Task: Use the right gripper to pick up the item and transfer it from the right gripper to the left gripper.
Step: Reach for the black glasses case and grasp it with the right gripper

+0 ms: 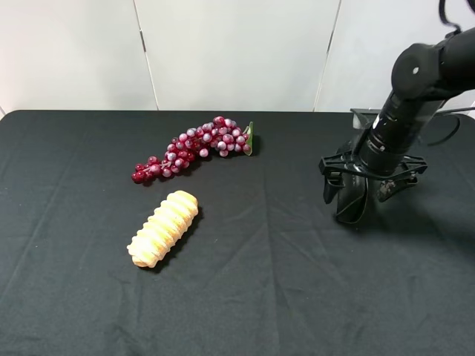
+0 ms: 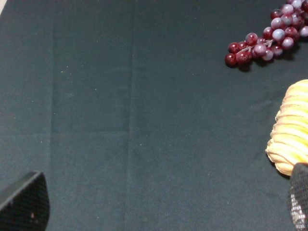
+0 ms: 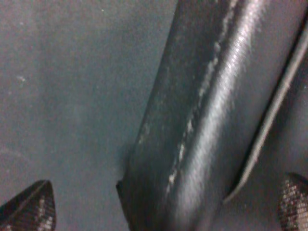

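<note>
Pouch (image 3: pixel 207 120) blurry, cropped, under right hand (image 3: pixel 161 207)

Glossy black leather-like pouch (image 3: pixel 202 120), matt dark tablecloth (image 1: pixel 297 282), shiny grapes (image 1: pixel 197 148), matt ridged bread (image 1: pixel 165 226)

On the table (image 1: pixel 260 297), the grape bunch (image 1: pixel 194 147) lies left of centre toward the back. The ridged bread piece (image 1: pixel 163 228) lies just in front of it, apart. Well to the right, the pouch (image 1: pixel 353 209) lies between the 2 fingers (image 3: pixel 29 209) of the right gripper (image 1: pixel 356 194).
</note>
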Action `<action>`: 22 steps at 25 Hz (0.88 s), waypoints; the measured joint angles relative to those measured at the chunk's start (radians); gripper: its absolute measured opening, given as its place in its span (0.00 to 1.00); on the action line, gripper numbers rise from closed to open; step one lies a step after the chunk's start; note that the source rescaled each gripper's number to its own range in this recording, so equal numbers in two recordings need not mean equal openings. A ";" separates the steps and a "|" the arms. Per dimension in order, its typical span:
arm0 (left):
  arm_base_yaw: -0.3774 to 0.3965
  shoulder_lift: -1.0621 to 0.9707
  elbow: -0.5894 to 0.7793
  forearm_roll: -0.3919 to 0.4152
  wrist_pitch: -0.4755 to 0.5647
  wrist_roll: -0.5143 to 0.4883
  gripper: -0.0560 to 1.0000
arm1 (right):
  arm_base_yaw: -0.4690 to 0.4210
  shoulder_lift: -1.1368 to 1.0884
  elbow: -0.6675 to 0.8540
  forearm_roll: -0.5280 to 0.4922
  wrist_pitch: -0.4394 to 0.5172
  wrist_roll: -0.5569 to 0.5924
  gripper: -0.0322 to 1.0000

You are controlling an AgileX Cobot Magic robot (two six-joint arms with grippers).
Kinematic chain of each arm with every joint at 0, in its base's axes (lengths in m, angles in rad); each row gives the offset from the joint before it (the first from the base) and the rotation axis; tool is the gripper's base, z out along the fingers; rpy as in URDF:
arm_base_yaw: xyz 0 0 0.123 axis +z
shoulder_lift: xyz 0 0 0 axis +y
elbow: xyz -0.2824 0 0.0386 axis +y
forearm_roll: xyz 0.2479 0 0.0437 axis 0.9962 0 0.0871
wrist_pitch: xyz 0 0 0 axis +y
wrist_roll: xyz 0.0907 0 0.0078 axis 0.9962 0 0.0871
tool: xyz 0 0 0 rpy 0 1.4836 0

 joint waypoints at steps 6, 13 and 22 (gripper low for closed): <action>0.000 0.000 0.000 0.000 0.000 0.000 0.99 | 0.000 0.051 0.000 0.000 -0.025 0.001 1.00; 0.000 0.000 0.000 0.000 0.000 0.000 0.99 | 0.000 0.069 0.000 0.001 -0.032 0.001 0.97; 0.000 0.000 0.000 0.000 0.000 0.000 0.99 | 0.000 0.067 -0.001 -0.001 -0.033 0.002 0.04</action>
